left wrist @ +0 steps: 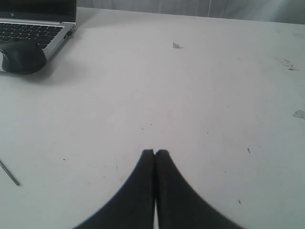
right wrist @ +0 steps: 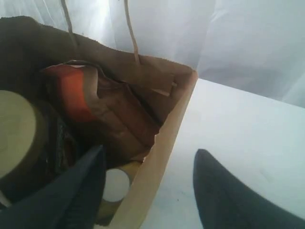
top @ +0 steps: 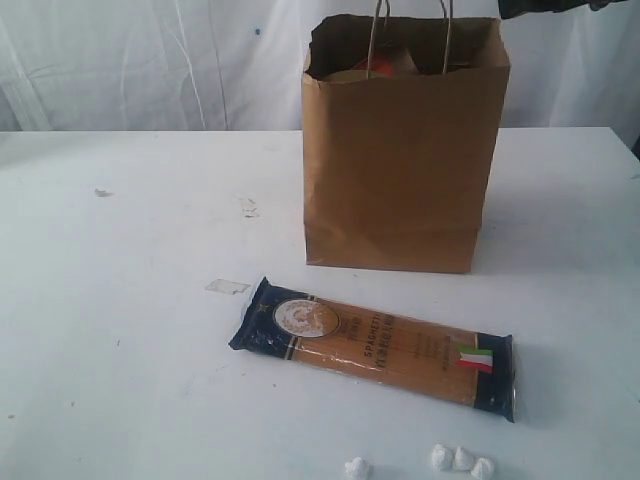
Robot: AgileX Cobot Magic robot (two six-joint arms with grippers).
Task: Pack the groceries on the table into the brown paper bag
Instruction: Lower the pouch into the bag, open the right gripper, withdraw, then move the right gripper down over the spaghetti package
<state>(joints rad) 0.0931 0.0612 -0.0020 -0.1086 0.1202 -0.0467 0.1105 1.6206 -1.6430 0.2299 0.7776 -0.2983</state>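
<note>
The brown paper bag stands upright at the back middle of the table. In front of it the long dark-blue spaghetti packet lies flat. My right gripper is open above the bag's rim, both fingers outside, holding nothing. Inside the bag I see the brown pouch with the orange label, a gold jar lid and a pale round top lower down. My left gripper is shut and empty over bare tabletop.
Small white lumps lie at the table's front edge and a paper scrap left of the packet. A laptop and black mouse sit ahead of the left gripper. A dark part of the right arm shows above the bag.
</note>
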